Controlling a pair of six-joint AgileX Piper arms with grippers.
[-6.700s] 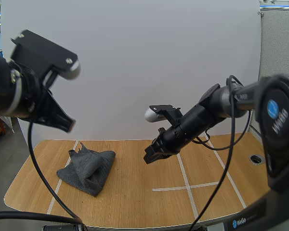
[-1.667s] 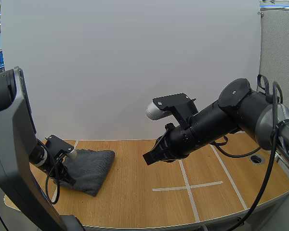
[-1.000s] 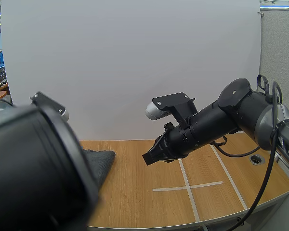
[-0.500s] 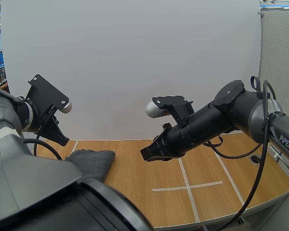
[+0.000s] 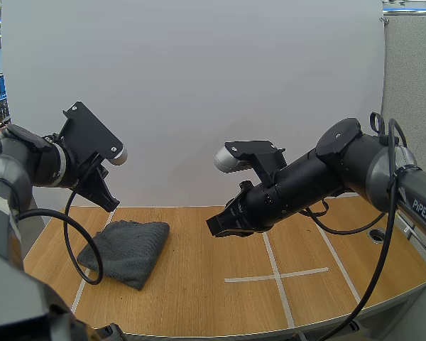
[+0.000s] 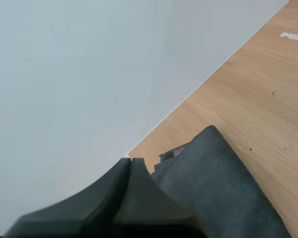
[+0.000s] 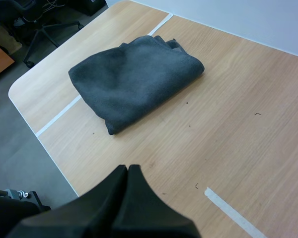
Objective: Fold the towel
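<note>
A dark grey towel [image 5: 128, 250] lies folded into a thick bundle on the left part of the wooden table [image 5: 199, 298]. My left gripper [image 5: 106, 201] hangs above the towel's back edge, shut with nothing in it. From the left wrist the towel [image 6: 218, 188] lies just beyond the joined fingertips [image 6: 129, 161], close to the white wall. My right gripper [image 5: 214, 227] hovers over the table's middle, shut and empty, well to the right of the towel. In the right wrist view the towel [image 7: 134, 79] rests flat ahead of the fingertips [image 7: 127, 169].
White tape lines [image 5: 273, 266] cross the tabletop at the right and another tape line [image 5: 82, 280] runs beneath the towel. A round cable hole [image 5: 378, 234] sits near the right edge. A white wall stands behind the table.
My left arm has risen from the towel and swung back, now hanging above its back edge. The towel lies flatter than several seconds ago. The right arm has barely moved.
</note>
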